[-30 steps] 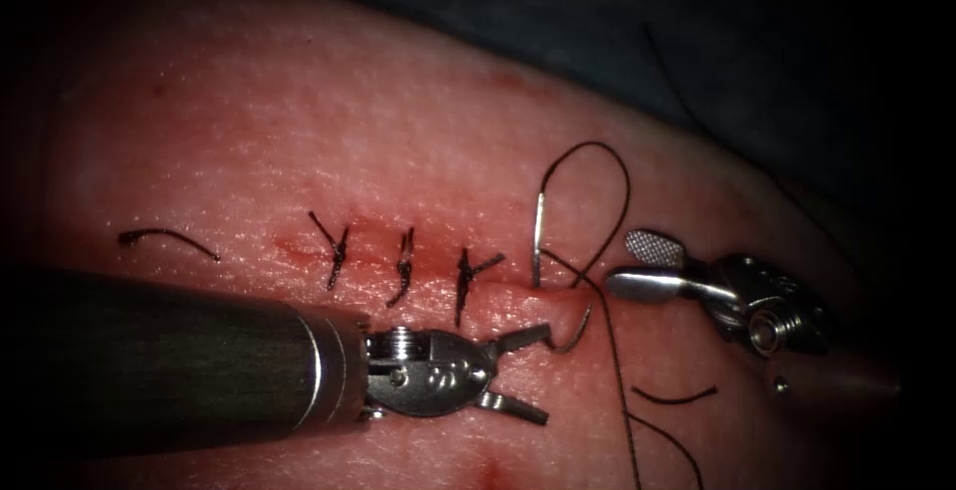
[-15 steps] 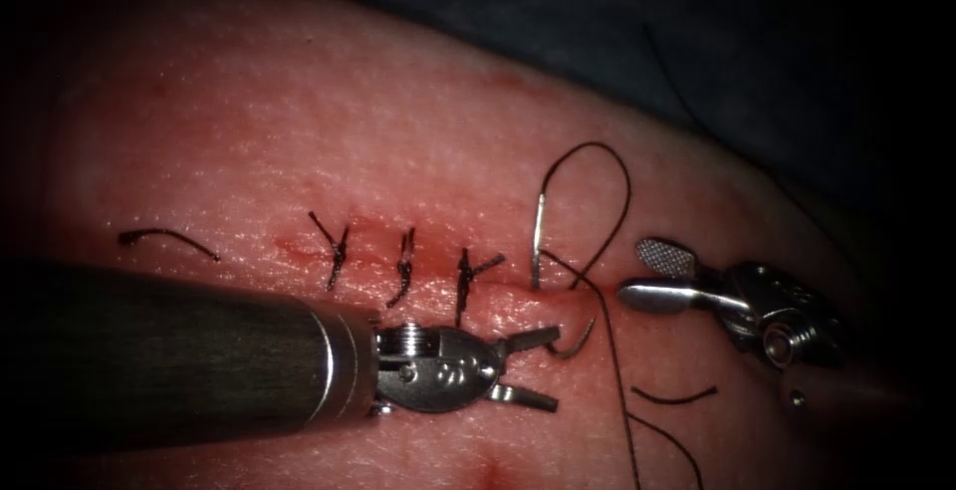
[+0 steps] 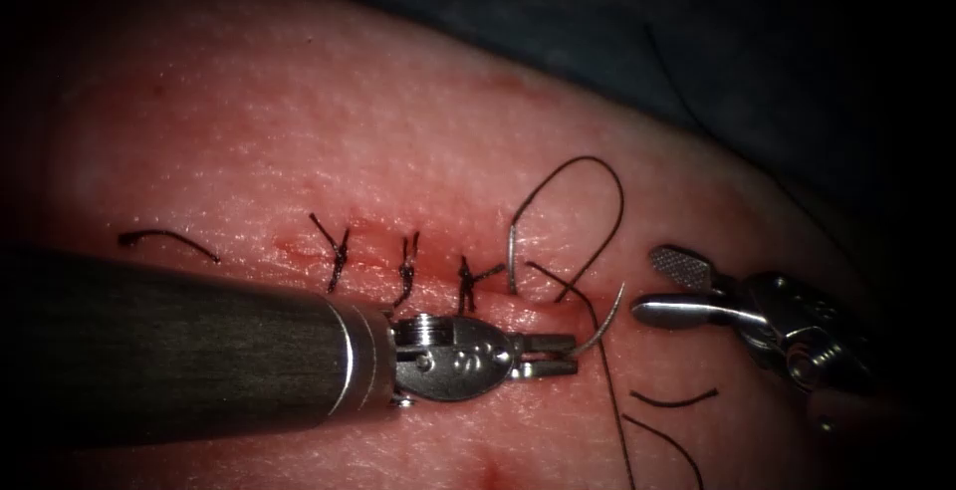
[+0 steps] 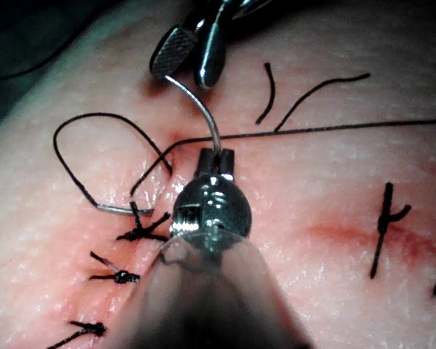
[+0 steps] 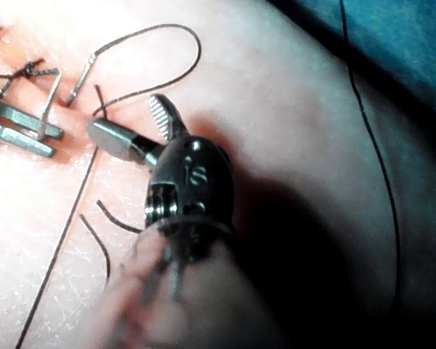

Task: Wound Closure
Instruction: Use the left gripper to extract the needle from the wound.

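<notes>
The left tool (image 3: 568, 351) lies along the near side of the cut, its jaws shut on the curved needle (image 3: 602, 319) a short way back from the tip. The tip stands free of the tissue (image 3: 398, 131), pointing at the right tool. The needle's tail (image 3: 511, 256) sticks up beyond the cut's right end and its middle is buried. In the left wrist view the left tool (image 4: 216, 156) grips the needle (image 4: 200, 109). The right tool (image 3: 647, 281) is open and holds nothing, as its own view shows (image 5: 127, 127). Thread (image 3: 593, 186) loops from the tail.
Three tied stitches (image 3: 406, 269) cross the cut left of the needle. Loose cut thread ends lie at the far left (image 3: 164, 241) and under the right tool (image 3: 672, 398). A long strand (image 3: 617, 420) runs toward the near edge. Dark cloth (image 3: 697, 32) lies behind the tissue.
The left tool's jaws went from open to shut on the emerged needle, and more of the tip end has come out. The tail shifted left. The right tool drifted right, still open.
</notes>
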Controlling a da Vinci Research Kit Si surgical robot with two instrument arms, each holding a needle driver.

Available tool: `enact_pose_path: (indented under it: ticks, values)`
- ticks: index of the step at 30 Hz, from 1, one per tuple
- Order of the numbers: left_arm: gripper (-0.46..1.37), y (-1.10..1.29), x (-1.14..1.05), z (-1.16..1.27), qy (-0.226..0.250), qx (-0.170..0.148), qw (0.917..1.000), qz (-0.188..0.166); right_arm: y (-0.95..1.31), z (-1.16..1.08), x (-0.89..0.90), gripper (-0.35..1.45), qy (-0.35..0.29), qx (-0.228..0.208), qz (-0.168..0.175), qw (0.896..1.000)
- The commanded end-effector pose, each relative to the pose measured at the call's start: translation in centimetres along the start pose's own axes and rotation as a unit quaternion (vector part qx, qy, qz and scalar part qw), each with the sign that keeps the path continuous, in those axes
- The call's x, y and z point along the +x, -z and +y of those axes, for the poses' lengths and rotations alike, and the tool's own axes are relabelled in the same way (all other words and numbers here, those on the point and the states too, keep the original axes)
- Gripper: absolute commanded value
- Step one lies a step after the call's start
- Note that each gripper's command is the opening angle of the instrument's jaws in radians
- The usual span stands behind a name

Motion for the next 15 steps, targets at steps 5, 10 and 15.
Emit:
enact_pose_path:
  ticks: [5, 10, 15]
  values:
    - [-0.35, 0.13, 0.05, -0.03, 0.056, -0.009, 0.9977, 0.038, -0.06, -0.18, -0.07, 0.74, 0.019, 0.073, -0.024, 0.997]
    - [-0.35, 0.32, 0.14, -0.05, 0.157, -0.037, 0.9813, 0.104, -0.22, -0.43, -0.10, 0.71, 0.056, 0.105, -0.045, 0.992]
    - [-0.35, 0.48, 0.23, -0.08, 0.209, -0.070, 0.9638, 0.149, -0.37, -0.60, -0.12, 0.71, 0.101, 0.121, -0.095, 0.983]
